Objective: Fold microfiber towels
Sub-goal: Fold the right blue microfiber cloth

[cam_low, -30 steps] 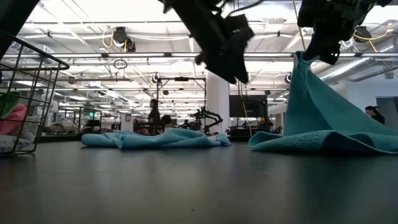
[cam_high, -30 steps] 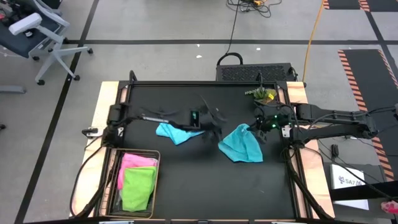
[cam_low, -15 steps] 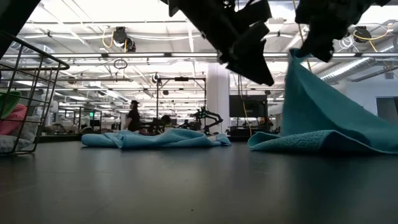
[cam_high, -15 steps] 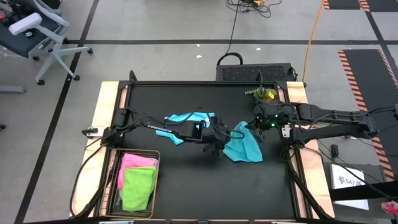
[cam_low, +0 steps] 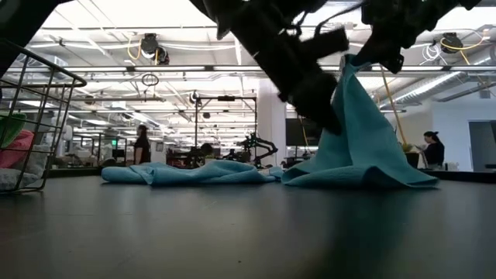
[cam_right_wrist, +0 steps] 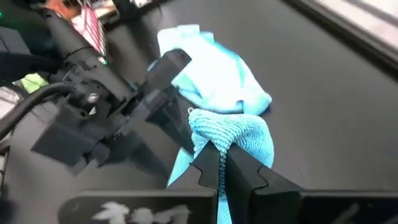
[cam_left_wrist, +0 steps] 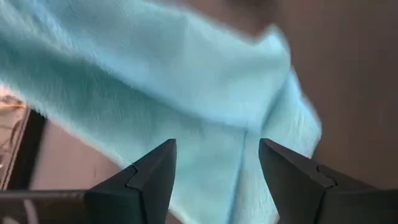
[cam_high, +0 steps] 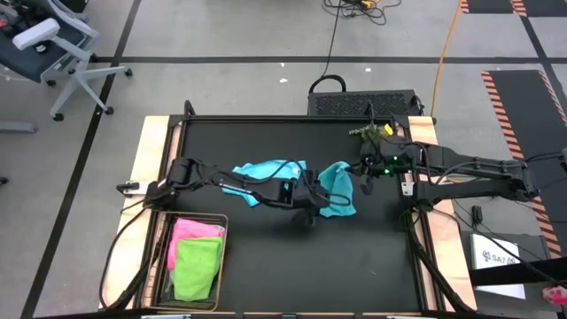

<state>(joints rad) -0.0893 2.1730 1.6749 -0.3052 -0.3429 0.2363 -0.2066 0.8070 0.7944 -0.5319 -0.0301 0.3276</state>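
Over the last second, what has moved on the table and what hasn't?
The left gripper has swung, open, from beside the light blue towel across to the teal towel. The right gripper, shut on that towel's corner, has drawn it leftward, bunching it. The light blue towel, basket and plant stayed put.

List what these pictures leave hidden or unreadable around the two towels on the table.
- High view: the left gripper covers part of the teal towel.
- Low view: the teal towel's pinched corner is behind the right gripper.
- Left wrist view: the towel is blurred; part of it is cut off.
- High view: the left arm crosses the light blue towel.
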